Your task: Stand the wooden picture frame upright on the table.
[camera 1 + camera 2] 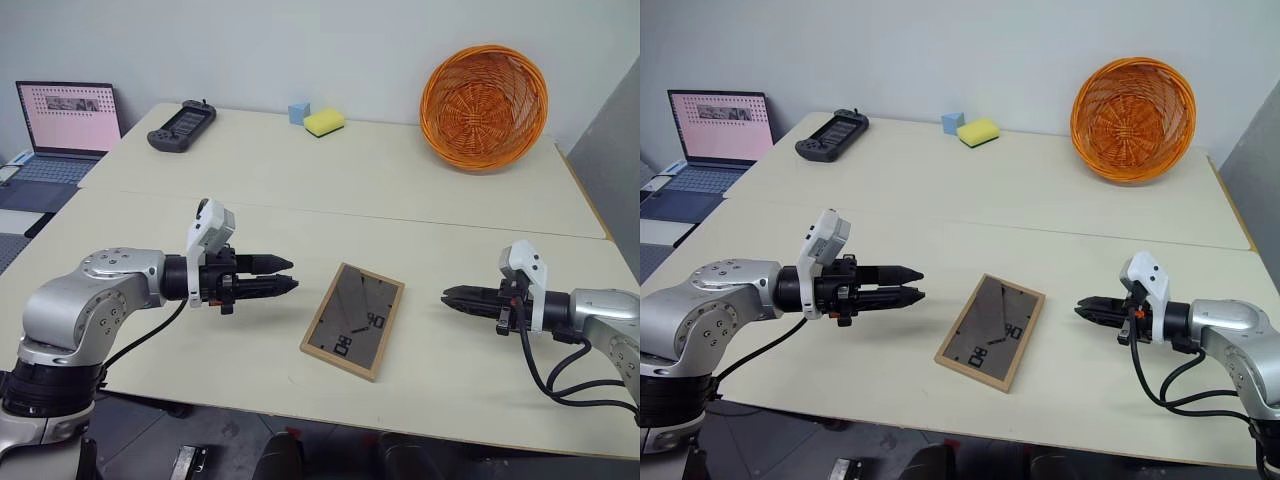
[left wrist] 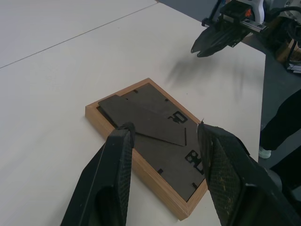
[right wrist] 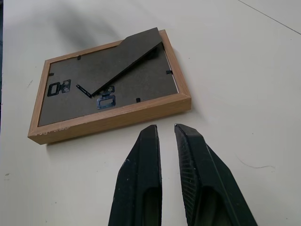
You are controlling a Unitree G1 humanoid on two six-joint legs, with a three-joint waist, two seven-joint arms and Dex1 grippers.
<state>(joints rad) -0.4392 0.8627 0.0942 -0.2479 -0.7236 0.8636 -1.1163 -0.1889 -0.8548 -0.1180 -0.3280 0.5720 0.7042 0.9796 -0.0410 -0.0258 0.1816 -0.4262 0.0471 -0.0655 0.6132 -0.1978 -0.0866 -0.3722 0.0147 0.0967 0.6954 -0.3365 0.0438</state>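
The wooden picture frame [image 1: 353,321] lies flat and face down on the table [image 1: 450,190], near its front edge. Its dark back panel and fold-out prop [image 3: 124,59] face up. My left gripper [image 1: 290,275] hovers to the left of the frame, pointing at it, open and empty, and its two fingers [image 2: 120,155] stand wide apart in the left wrist view. To the frame's right hangs my right gripper [image 1: 447,297], aimed at the frame's long edge and apart from it. It is shut, with a thin slit between its fingers [image 3: 146,160] and nothing in it.
An orange wicker basket [image 1: 484,95] leans at the back right. A yellow sponge [image 1: 324,122], a small blue cube [image 1: 298,112] and a black handheld controller [image 1: 181,126] sit along the far edge. A laptop [image 1: 66,120] stands at the far left. A seam [image 1: 400,218] crosses the tabletop.
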